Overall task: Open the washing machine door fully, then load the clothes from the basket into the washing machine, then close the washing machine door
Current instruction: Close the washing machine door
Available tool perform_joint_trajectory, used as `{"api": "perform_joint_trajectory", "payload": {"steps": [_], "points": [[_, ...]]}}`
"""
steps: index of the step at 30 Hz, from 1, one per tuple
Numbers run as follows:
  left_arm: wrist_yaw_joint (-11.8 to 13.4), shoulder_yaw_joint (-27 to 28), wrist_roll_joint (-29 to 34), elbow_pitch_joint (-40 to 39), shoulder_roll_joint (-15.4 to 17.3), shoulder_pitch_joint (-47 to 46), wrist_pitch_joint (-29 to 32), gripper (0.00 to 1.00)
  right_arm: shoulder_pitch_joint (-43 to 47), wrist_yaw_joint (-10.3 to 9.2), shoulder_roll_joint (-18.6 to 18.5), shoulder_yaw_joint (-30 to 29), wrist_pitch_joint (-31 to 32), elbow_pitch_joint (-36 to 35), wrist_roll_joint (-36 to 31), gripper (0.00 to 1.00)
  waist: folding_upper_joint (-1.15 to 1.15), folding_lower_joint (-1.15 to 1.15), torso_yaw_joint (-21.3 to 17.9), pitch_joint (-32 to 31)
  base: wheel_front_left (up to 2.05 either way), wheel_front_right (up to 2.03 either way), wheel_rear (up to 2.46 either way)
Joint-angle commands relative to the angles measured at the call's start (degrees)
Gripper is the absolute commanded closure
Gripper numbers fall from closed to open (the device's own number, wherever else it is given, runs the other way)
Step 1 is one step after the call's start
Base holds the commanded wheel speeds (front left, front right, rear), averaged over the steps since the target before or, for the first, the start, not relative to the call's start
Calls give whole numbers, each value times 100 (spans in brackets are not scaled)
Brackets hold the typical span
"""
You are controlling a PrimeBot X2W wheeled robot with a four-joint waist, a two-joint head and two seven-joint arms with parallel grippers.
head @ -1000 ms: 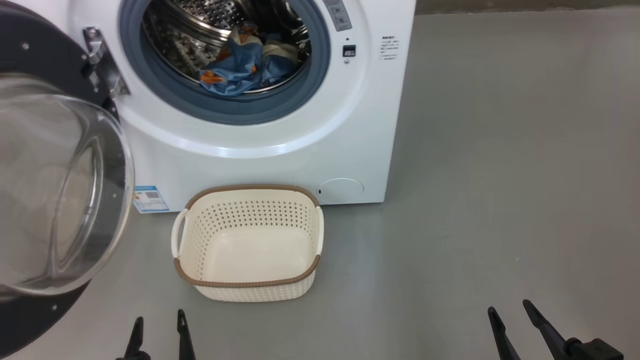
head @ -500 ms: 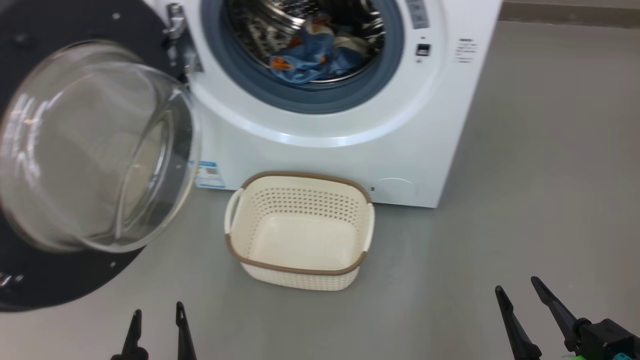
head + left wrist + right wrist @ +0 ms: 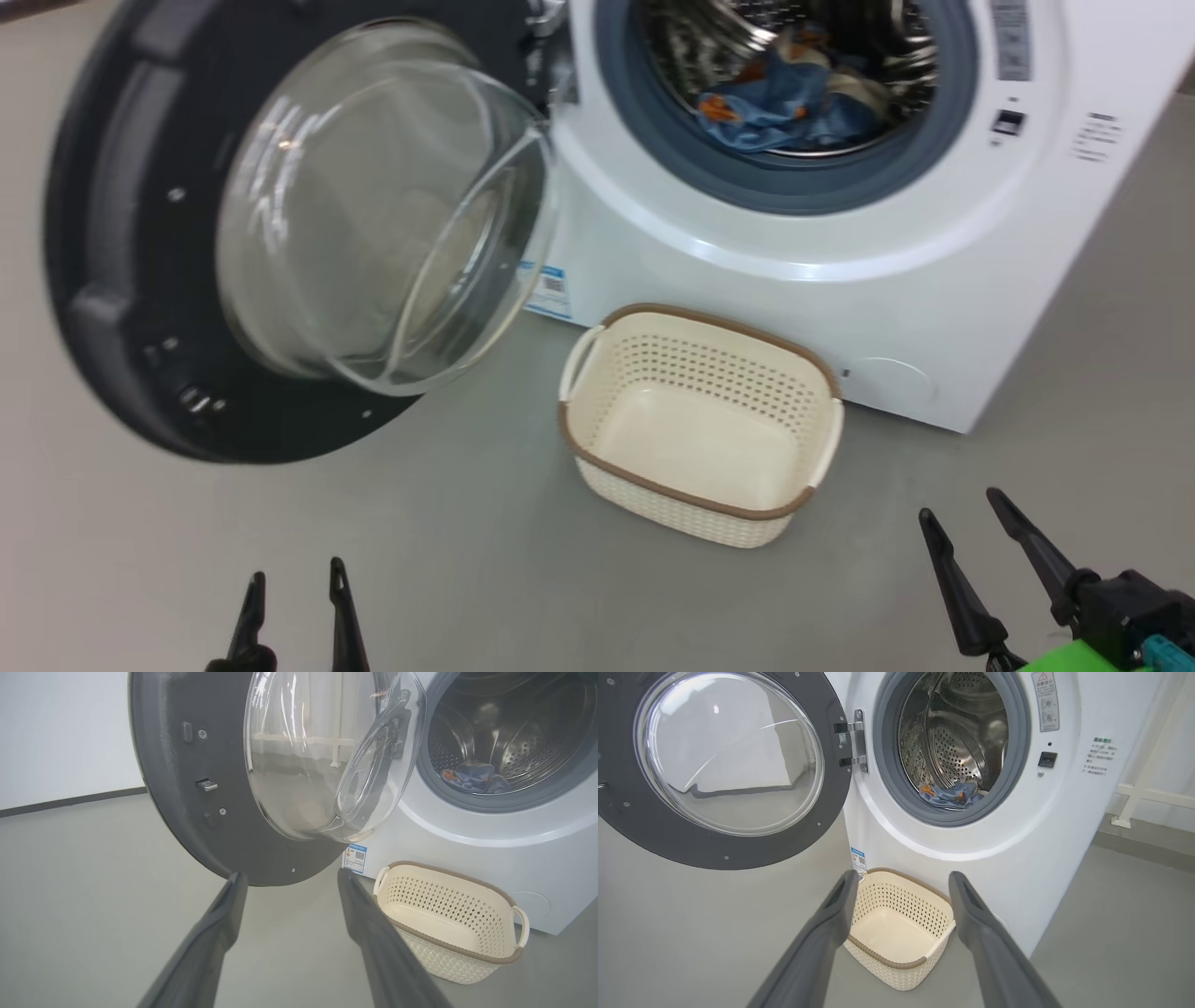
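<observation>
The white washing machine stands at the upper right with its round black door swung wide open to the left, glass bowl bulging outward. Light blue clothes with orange print lie inside the steel drum, also visible as clothes in the right wrist view. The cream basket sits on the floor before the machine with nothing in it. My left gripper is open at the lower left, well short of the door. Over at the lower right, my right gripper is open too, right of the basket.
Grey floor spreads around the machine and basket. A white wall with a dark baseboard runs behind the door in the left wrist view. A white frame stands right of the machine in the right wrist view.
The head camera has turned left, so machine, door and basket have shifted right in the picture. Both grippers stay open at the bottom; the right one shows slightly higher.
</observation>
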Motion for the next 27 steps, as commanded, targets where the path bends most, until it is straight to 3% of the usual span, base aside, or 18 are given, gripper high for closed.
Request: {"api": "perform_joint_trajectory", "payload": {"steps": [1,13,22,23,25,27], "points": [[16,171,-2,-175,55,-125,-37,0,-221,9,-132,131,-44,-175,-59,0,0,0,400,47,0,0,0],[283,209,-189,-451,55,50,-37,0,-578,9,-356,459,-44,-143,2,0,0,0,620,228,0,0,0],[326,240,-277,-474,55,64,-37,0,-560,9,-363,498,-44,-118,33,0,0,0,611,204,0,0,0],[328,275,-361,-474,55,67,-37,13,-555,9,-361,498,-44,-115,36,0,0,0,609,198,0,0,0],[308,405,-555,-470,55,75,-37,100,-545,9,-348,496,-44,-107,40,0,0,0,604,184,0,0,0],[266,641,-765,-476,55,71,-37,100,-537,9,-326,498,-44,-103,41,0,0,0,599,168,0,0,0]]}}
